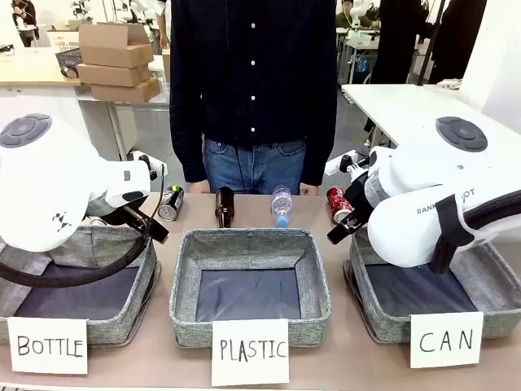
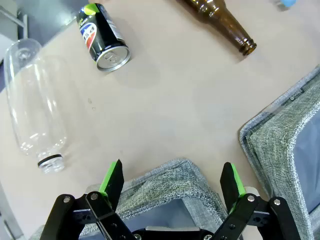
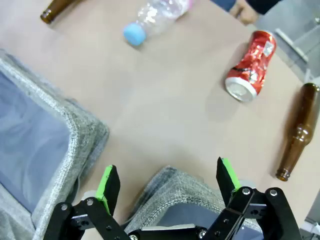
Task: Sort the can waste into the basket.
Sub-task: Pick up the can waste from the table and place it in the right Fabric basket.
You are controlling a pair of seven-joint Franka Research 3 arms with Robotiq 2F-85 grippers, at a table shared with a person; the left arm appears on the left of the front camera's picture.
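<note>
beyond my right gripper, wide open and empty, lies the red can: straddle its sides squarely.

The tan counter is being viewed in the front view from a fixed spot at its near edge, and it is being faced across toward the person in a dark shirt at the far side. In the left wrist view the counter is being looked down on from close above, past the left hand. The black drink can with coloured marks is being shared with the front view. In the right wrist view the counter is likewise being looked down on closely, past the right hand. The dented red drink can is being shared with the front view. The brown glass bottle at mid-counter is being caught by all three views.
</note>
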